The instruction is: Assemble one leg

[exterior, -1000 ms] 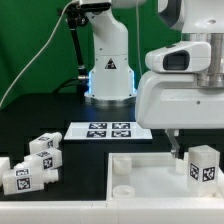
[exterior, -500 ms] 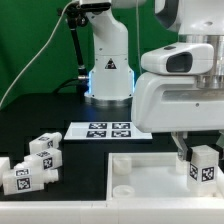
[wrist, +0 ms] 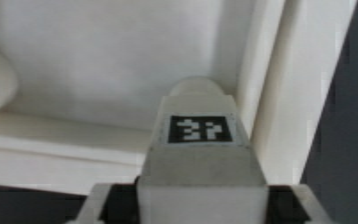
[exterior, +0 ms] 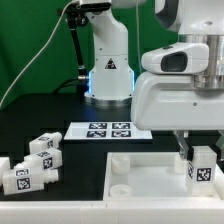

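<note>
The leg, a small white block with a black-and-white tag, stands upright at the near corner of the large white tray, on the exterior view's right. My gripper reaches down over it, with one finger against the leg's side. In the wrist view the leg fills the gap between the two dark pads of the gripper, and both pads touch it. The tray's white wall lies behind it. The gripper is shut on the leg.
Three more tagged white legs lie on the black table at the exterior view's left. The marker board lies behind the tray. The arm's base stands at the back.
The gripper has stayed at about the same height and shifted slightly toward the exterior view's left. Its finger moved from beside the leg to against it. The leg has stayed almost in place.
</note>
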